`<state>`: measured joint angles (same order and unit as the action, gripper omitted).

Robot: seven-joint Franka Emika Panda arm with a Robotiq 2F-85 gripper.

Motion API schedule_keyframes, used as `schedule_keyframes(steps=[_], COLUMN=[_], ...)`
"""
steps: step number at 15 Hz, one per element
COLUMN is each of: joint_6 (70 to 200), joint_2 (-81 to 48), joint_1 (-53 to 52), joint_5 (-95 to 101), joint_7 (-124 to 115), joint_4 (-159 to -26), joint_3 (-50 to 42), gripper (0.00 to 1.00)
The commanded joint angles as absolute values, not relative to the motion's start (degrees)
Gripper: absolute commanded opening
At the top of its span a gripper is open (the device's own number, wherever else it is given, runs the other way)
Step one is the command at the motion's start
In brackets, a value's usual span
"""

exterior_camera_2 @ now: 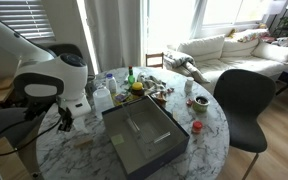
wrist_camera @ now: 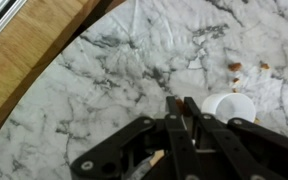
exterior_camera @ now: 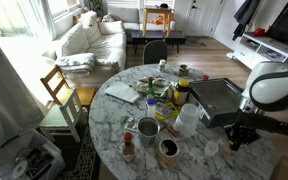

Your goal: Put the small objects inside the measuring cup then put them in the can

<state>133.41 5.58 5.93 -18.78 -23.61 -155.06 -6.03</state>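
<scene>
A: On the marble table, close to its rim, where does the measuring cup sit?
B: The measuring cup stands upright just beside the pincer in the wrist view. Whether the two touch, I cannot tell.
A: And the pincer?
B: Its jaws are drawn nearly together, with a small brown piece between them.
A: The small objects?
B: A few small brown pieces lie on the marble beyond the cup, apart from it.
A: What stands further off?
B: In an exterior view, a white translucent jug, then two open cans, with a dark tray nearby. In the wrist view, wooden furniture shows past the table's edge.
</scene>
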Motion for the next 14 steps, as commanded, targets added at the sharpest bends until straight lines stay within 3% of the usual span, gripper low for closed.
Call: schedule_keyframes(steps=[1,14], joint_6=[129.4,129.7], joint_2=[8.8,1.1], joint_1=[5.7,3.6], joint_5=[-19.2,-21.1], joint_7=[-25.1,-23.7], joint_4=[-153.8,-148.2], joint_3=[-5.1,-2.6], gripper=[0.03,0.03])
